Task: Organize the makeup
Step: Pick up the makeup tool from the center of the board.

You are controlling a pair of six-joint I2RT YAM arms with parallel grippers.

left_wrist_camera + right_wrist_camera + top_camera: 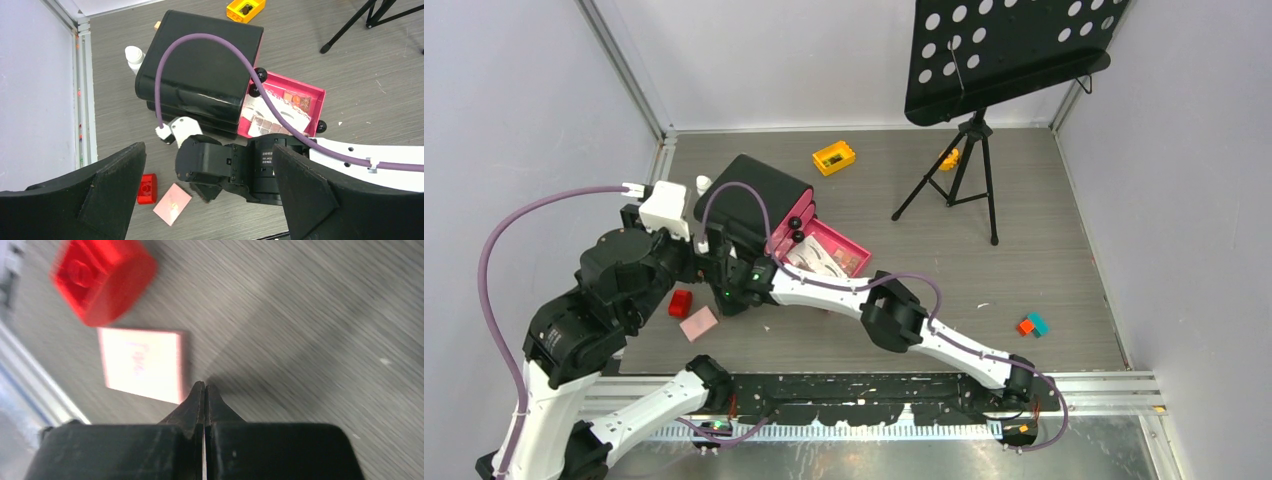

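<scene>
A flat pink square [142, 362] and a red block [102, 277] lie on the grey table. They also show in the top view, the square [698, 323] to the lower right of the block [681, 303]. My right gripper [205, 387] is shut and empty, its tips just right of the pink square's edge; in the left wrist view it [214, 192] hangs low over the table. My left gripper [210, 200] is wide open and empty above it. The chest's pink drawer [317, 102] stands open and holds a white eyebrow card [272, 117] and a brown palette [296, 100].
The black chest [754, 195] stands left of centre with a white bottle [703, 185] behind it. A yellow block [834, 158], orange and teal blocks [1031, 325] and the black music stand's tripod [969, 175] are further right. The right arm [894, 310] reaches across the front.
</scene>
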